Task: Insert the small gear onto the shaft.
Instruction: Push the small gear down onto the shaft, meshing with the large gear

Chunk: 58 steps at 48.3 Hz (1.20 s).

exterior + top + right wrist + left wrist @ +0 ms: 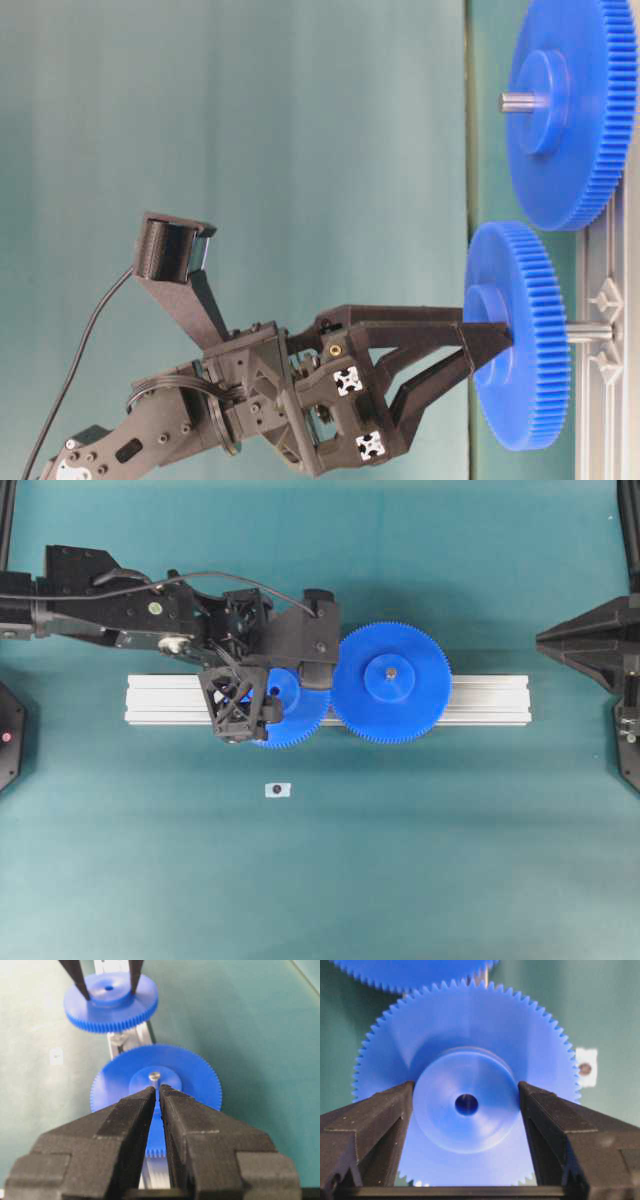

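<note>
The left gripper [490, 350] clamps the small gear [520, 335] by its hub, bore coaxial with the shaft [590, 332] at 3 o'clock.

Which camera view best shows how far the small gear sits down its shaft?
The table-level view: it shows the small gear side-on, with bare shaft between it and the rail. In the overhead and left wrist views the gear's face hides the shaft.

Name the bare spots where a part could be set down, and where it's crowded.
Free: green mat below the rail, right of the small tag; also the strip above the large gear. Crowded: mid-rail, where left gripper grips the small gear.
</note>
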Each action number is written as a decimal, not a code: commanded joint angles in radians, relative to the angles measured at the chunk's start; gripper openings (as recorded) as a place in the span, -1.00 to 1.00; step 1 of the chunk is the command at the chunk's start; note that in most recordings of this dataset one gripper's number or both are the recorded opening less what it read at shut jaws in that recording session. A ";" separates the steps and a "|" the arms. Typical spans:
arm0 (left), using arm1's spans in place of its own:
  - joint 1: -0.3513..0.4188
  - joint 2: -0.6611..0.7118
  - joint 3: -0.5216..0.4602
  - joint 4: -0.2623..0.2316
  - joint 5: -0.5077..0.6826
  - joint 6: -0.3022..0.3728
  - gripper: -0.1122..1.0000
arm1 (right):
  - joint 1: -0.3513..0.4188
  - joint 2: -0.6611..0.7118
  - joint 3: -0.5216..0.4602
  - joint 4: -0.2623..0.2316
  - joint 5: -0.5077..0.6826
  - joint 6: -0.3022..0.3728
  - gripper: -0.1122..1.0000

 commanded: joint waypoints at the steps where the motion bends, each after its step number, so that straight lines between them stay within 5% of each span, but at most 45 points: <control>1: 0.003 -0.034 -0.015 0.002 -0.002 0.005 0.51 | -0.003 0.005 -0.011 0.002 -0.009 0.009 -0.31; 58: 0.005 0.000 -0.091 0.003 -0.005 0.041 0.74 | -0.003 0.006 -0.011 0.003 -0.009 0.009 -0.31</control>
